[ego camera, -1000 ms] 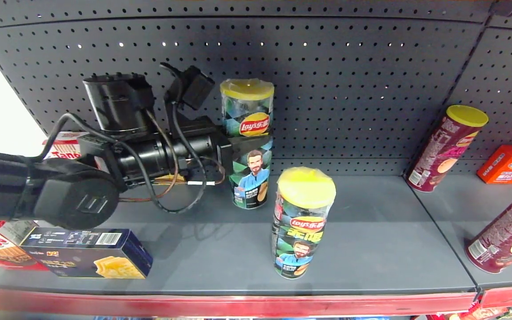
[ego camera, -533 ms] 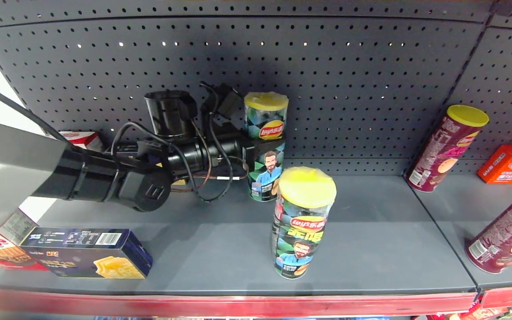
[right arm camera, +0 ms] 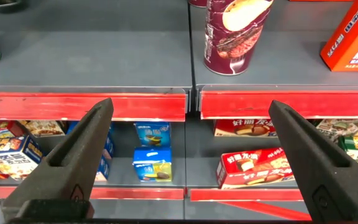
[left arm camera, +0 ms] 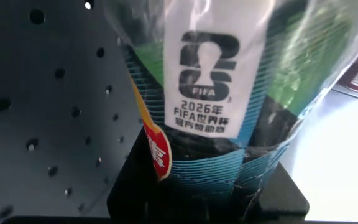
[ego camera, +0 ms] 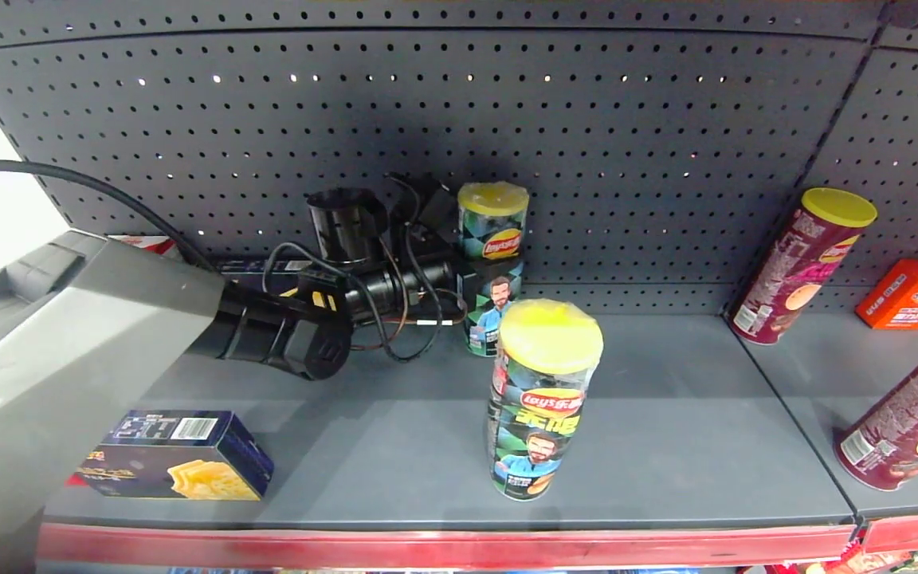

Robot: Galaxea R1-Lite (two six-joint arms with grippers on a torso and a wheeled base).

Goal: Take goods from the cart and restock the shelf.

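A blue-green chip can with a yellow lid (ego camera: 492,263) stands upright at the back of the grey shelf (ego camera: 666,430), close to the pegboard. My left gripper (ego camera: 481,281) is shut on its middle; up close the can (left arm camera: 229,106) sits between my two black fingers (left arm camera: 284,190). A second can of the same kind (ego camera: 543,399) stands upright nearer the shelf's front edge. My right gripper (right arm camera: 197,155) is open and holds nothing, below and in front of the shelf's red edge (right arm camera: 129,106).
A dark blue box (ego camera: 176,454) lies at the shelf's front left. Two maroon chip cans (ego camera: 798,267) (ego camera: 909,422) and an orange box (ego camera: 917,295) occupy the right. Lower shelves hold several snack boxes (right arm camera: 154,165). Bare shelf lies right of the front can.
My left arm has carried the can back and to the right, from mid-shelf toward the pegboard, and lowered it. The front can and the boxes have stayed put.
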